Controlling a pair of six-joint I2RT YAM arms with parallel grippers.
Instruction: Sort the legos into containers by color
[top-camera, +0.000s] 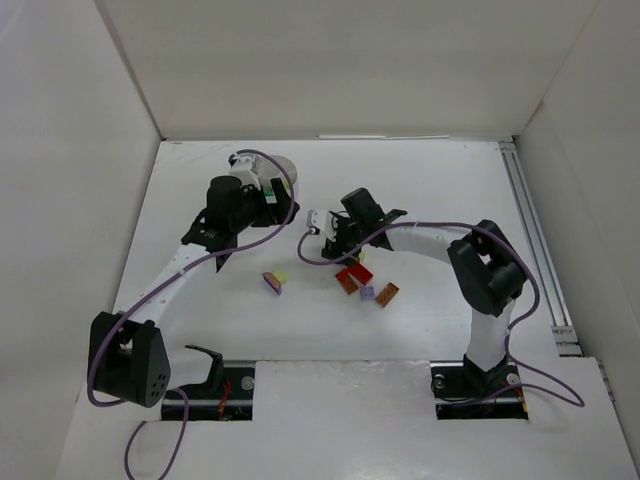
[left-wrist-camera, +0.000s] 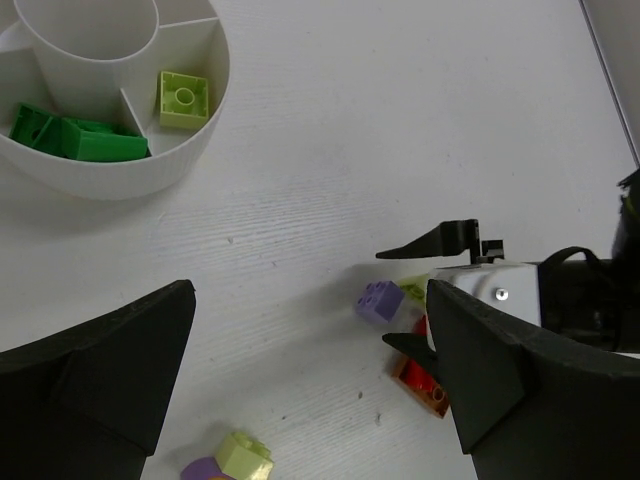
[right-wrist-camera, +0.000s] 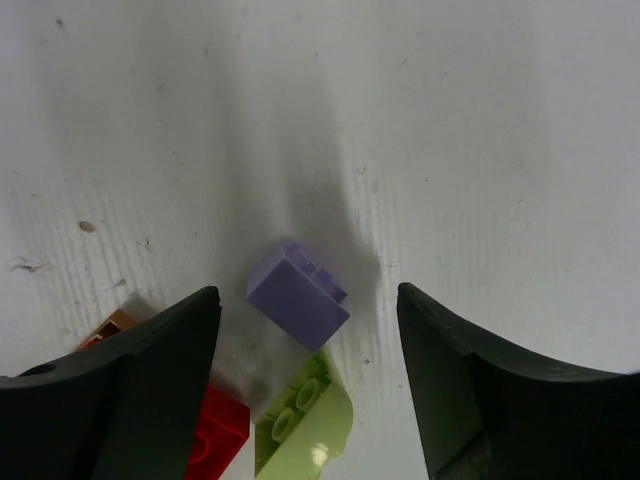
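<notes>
The white dish (left-wrist-camera: 150, 172) sits at the top left of the left wrist view, with green legos (left-wrist-camera: 80, 140) in one wedge and a pale yellow-green lego (left-wrist-camera: 183, 98) in the wedge beside it. My left gripper (left-wrist-camera: 310, 370) hangs open over bare table near the dish (top-camera: 287, 166). A lilac lego (right-wrist-camera: 297, 296) lies tilted on the table between the fingers of my open right gripper (right-wrist-camera: 310, 330), touching neither finger. Just in front of it lie a pale yellow-green lego (right-wrist-camera: 305, 425), a red lego (right-wrist-camera: 215, 435) and an orange-brown one (right-wrist-camera: 110, 325).
A lilac and pale yellow-green pair of bricks (top-camera: 272, 282) lies left of the main cluster. Another lilac brick (top-camera: 367, 293) and an orange-brown brick (top-camera: 387, 294) lie nearer the arm bases. White walls enclose the table on three sides, and a rail (top-camera: 535, 240) runs along its right side.
</notes>
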